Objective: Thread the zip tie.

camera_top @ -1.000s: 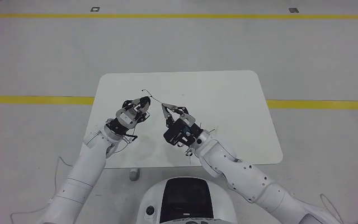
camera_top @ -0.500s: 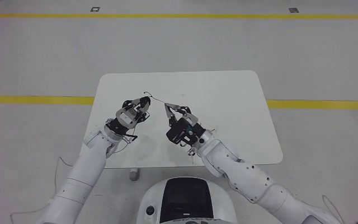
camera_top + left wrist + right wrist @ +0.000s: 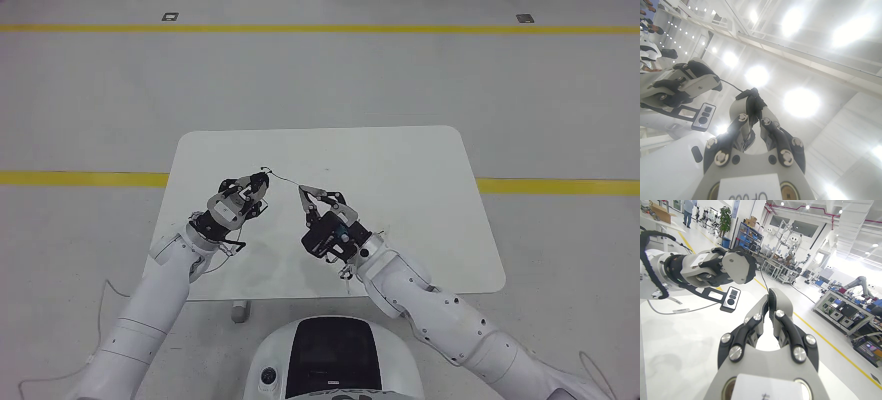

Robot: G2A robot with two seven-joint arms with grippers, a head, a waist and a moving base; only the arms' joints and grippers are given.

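Note:
The zip tie (image 3: 282, 179) is a thin black strand stretched in the air between my two grippers, above the white table (image 3: 420, 170). My left gripper (image 3: 263, 181) is shut on one end of it, and a short curl sticks out past the fingertips. My right gripper (image 3: 301, 190) is shut on the other end. In the left wrist view the left gripper (image 3: 753, 95) pinches the zip tie (image 3: 731, 85), which runs to the right gripper (image 3: 716, 84). In the right wrist view the right gripper (image 3: 769, 293) clamps the zip tie (image 3: 763, 280), which leads up to the left gripper (image 3: 751, 270).
Both grippers hover over the left half of the table. Bare tabletop (image 3: 677, 344) lies below them, and its right and far parts carry nothing. A loose grey cable (image 3: 232, 248) hangs at the left forearm near the table's front edge.
My right gripper has shifted slightly to the right, away from the left one. The curl of zip tie sticking out past the left gripper has grown shorter. The left arm has stayed put.

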